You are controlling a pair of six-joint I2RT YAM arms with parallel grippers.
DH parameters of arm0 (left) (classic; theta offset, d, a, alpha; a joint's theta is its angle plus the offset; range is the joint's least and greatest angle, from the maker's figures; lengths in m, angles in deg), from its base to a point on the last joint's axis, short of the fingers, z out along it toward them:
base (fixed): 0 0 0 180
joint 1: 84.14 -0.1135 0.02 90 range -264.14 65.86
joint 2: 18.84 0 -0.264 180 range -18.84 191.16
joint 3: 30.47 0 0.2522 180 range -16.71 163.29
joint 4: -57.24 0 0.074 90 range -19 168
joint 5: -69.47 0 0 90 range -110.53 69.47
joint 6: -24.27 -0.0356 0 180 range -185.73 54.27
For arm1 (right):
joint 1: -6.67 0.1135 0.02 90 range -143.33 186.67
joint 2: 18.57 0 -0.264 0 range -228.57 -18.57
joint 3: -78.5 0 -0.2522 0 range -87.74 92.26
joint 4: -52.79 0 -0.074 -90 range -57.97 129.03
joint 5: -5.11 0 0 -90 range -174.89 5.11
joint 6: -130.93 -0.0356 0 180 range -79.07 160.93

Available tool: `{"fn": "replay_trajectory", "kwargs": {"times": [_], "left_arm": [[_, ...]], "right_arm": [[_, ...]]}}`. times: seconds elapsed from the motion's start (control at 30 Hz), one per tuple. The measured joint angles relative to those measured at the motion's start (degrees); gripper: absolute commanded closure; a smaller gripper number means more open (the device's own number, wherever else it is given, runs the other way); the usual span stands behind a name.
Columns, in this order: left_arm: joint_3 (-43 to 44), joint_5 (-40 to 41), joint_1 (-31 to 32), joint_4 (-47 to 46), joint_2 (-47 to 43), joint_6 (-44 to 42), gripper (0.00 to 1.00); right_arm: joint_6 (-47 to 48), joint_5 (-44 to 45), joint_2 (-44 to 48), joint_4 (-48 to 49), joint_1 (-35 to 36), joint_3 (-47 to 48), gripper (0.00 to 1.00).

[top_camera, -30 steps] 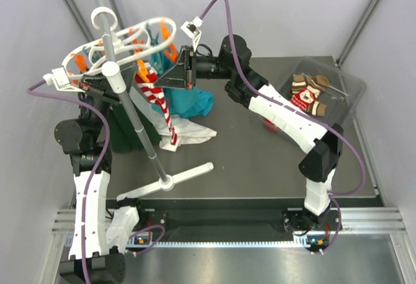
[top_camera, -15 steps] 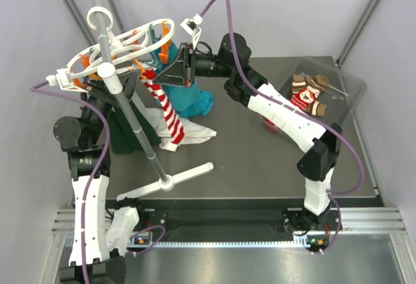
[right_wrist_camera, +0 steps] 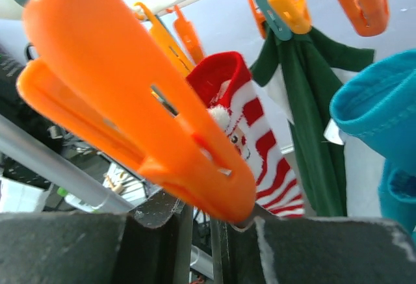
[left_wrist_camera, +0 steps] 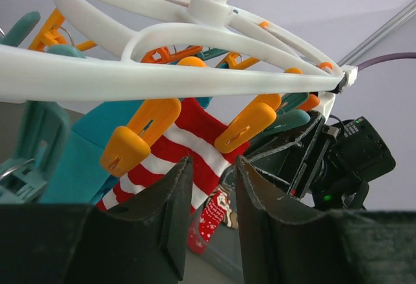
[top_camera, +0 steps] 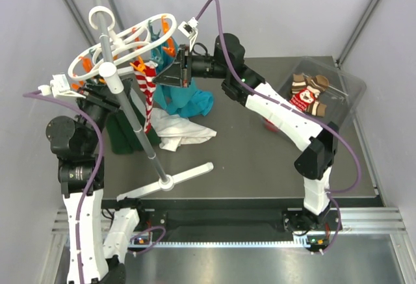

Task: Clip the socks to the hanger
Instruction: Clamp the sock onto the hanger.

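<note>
The white hanger tops a grey pole at the far left. A red-and-white striped sock hangs straight down from its orange clips. My left gripper sits under the rings, left of that sock, open with nothing between its fingers. My right gripper is at the hanger's right side, its jaws a narrow slit apart. A large orange clip rests with its end on the tip of the right gripper, with the sock behind. More socks lie in the clear bin.
A teal garment and a dark green garment hang from the hanger. A white cloth lies on the table beneath. The stand's white foot reaches toward the near edge. A small red object sits under the right arm.
The left gripper opened a little. The sock swung from stretched out to hanging straight. The hanger turned slightly. The right jaws parted a little.
</note>
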Motion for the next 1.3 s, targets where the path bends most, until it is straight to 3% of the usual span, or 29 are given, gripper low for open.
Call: {"fn": "replay_trajectory", "kwargs": {"times": [0.27, 0.63, 0.9, 1.03, 1.3], "left_arm": [[0.61, 5.25, 2.19, 9.44, -3.8, -5.88, 0.67], [0.55, 25.9, 6.91, 25.88, -12.26, -14.21, 0.69], [2.45, 39.26, 9.33, 27.93, -14.84, -22.45, 0.64], [6.99, 38.36, 9.9, 27.26, -12.11, -25.33, 0.64], [9.49, 23.69, 10.03, 21.79, -4.5, -21.62, 0.64]], "right_arm": [[3.89, 2.84, -0.11, -3.06, -0.04, 2.43, 1.0], [6.58, 10.38, -0.13, -5.14, -1.6, 3.26, 1.0], [7.5, 13.51, -1.18, -6.29, -5.86, 8.44, 1.0], [7.5, 13.64, -2.29, -5.81, -8.04, 9.49, 1.0], [8.98, 14.14, -5.62, -5.01, -9.18, 9.6, 1.0]]}}
